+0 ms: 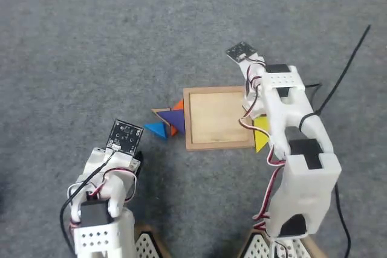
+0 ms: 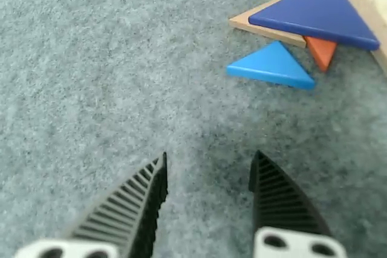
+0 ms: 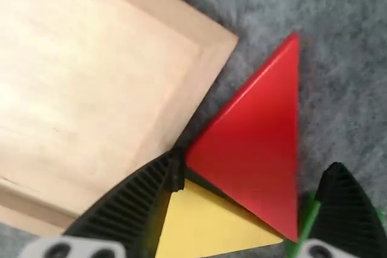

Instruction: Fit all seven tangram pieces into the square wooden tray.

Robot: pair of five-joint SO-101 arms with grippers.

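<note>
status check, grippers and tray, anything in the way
Left gripper open over bare carpet. Right gripper open, straddling red triangle. Tray empty. Nothing blocking it.

Most of the yellow triangle (image 1: 260, 138) lies hidden under the right arm (image 1: 284, 110)

Bright, even light; soft shadows — v. faint

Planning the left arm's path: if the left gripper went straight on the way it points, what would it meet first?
Bare carpet first, then probably the blue triangle, slightly off its centre line; the left gripper is open. Depth is unclear.
</note>
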